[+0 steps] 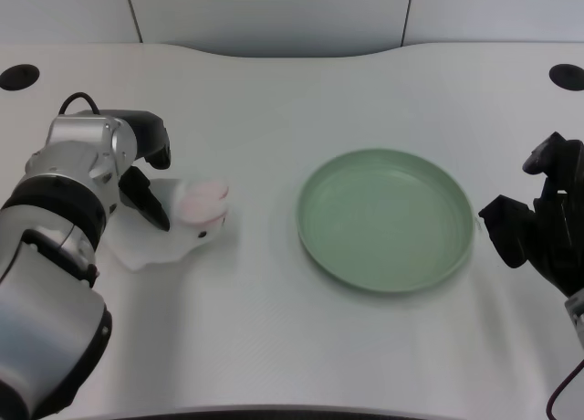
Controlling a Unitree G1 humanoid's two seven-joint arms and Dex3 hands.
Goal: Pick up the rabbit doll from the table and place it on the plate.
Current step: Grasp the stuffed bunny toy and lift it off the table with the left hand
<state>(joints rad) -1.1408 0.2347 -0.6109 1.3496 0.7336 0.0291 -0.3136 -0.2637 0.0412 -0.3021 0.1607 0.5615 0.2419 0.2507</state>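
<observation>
White and pink, the rabbit (187,221) lies on the table (274,119) at your left, well apart from the plate (384,219). You can see its pink ears pointing toward the plate and its pale body spreading down and left, partly under your left hand (141,169). That hand sits over the rabbit's left end, with one black finger arched above it and another angled down against its body. You can tell from this view that the fingers are spread open and have not closed on the rabbit. The rabbit looks to be lying flat on the table. Your green plate sits right of centre, round and shallow, nothing in it. Your right hand (538,219) shows at the right edge, just beside the plate's rim.
</observation>
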